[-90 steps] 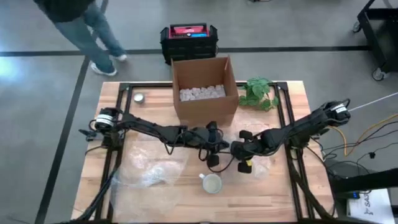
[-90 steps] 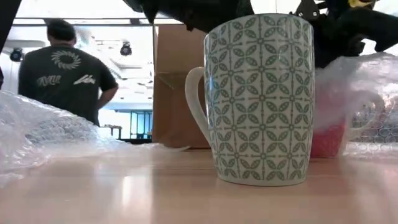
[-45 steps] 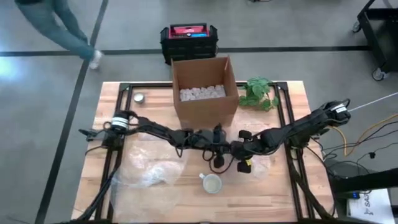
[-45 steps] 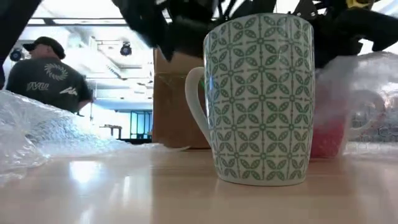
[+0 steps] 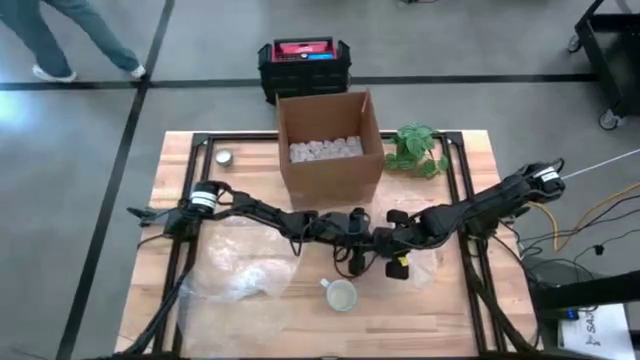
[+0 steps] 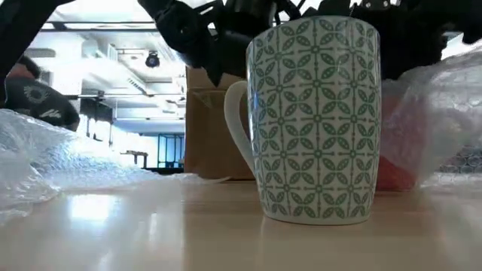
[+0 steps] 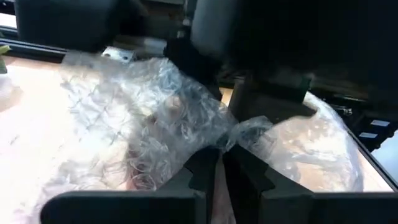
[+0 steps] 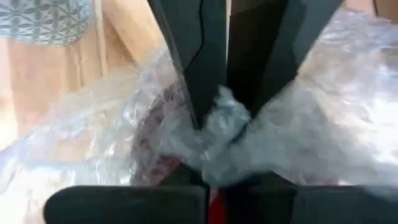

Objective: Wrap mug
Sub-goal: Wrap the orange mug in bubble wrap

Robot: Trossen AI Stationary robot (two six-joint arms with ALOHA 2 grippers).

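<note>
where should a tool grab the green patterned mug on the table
Probably by the rim of the green patterned mug, coming straight down from above. It stands upright with its mouth open to the ceiling, alone on bare wood. Its handle juts toward the loose bubble wrap, so take the wall on the far side from it. Both tools, left and right, are shut on the other bubble wrap bundle.

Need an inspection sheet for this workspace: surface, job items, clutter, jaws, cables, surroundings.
Surface: wooden table.
Job's things: patterned mug upright, unwrapped; red mug inside bubble wrap; spare wrap sheet.
Clutter: cardboard box, plant, small tin.
Grippers: left gripper and right gripper, jaws pinching the bubble wrap.
Cables: bundle off the table's right edge.
Surroundings: black-and-red case, a person's legs.
</note>
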